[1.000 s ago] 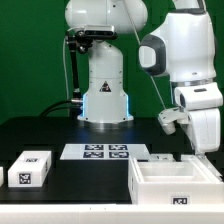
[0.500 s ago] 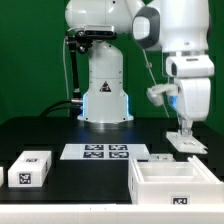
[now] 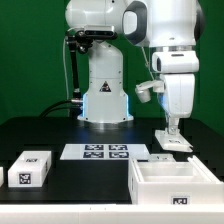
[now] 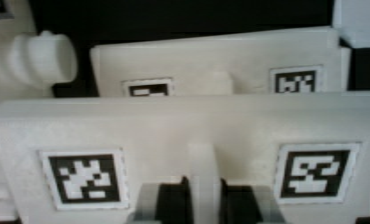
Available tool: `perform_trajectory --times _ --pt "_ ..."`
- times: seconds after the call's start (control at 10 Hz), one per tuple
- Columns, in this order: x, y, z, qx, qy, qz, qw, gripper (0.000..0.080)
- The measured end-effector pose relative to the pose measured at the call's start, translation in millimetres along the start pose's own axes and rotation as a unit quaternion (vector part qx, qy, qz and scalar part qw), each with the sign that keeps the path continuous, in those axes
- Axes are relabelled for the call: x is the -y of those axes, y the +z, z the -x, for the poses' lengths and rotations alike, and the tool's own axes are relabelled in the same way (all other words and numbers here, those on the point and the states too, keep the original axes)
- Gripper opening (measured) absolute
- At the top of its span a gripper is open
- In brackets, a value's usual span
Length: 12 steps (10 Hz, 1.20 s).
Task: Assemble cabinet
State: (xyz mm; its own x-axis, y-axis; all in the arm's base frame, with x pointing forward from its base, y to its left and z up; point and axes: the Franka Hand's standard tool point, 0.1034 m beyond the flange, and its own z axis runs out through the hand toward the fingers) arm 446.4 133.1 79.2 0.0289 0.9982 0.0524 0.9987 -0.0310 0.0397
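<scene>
The cabinet body (image 3: 150, 183), an open white box with a tag on its front, stands at the front on the exterior view's right. My gripper (image 3: 172, 131) hangs behind it, shut on a small white panel (image 3: 174, 143) and holding it just above the table. In the wrist view the fingers of my gripper (image 4: 194, 206) pinch the raised rib in the middle of that panel (image 4: 191, 125), which carries two tags. Beyond it lies another white tagged part (image 4: 217, 62) with a round white knob (image 4: 40, 55) beside it.
A white tagged block (image 3: 30, 168) lies at the front on the exterior view's left. The marker board (image 3: 105, 152) lies in the middle in front of the robot base (image 3: 105, 95). A small white piece (image 3: 160, 157) sits just behind the cabinet body.
The arm has swung toward the exterior view's left, and the white panel in the gripper has moved left with it. The other parts have not moved.
</scene>
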Motion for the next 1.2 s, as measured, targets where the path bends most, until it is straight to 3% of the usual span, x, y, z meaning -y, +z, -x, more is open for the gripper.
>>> perform_trajectory --times 0.5,0.9,1.2 --pt "-10.3 9.1 1.8 -0.004 0.01 -0.005 1.0 0.0061" --pt "-9.0 11.0 3.0 -0.004 0.011 -0.007 1.0 0.0061" --pt "-15.5 11.7 12.4 -0.003 0.004 -0.006 1.0 0.0061"
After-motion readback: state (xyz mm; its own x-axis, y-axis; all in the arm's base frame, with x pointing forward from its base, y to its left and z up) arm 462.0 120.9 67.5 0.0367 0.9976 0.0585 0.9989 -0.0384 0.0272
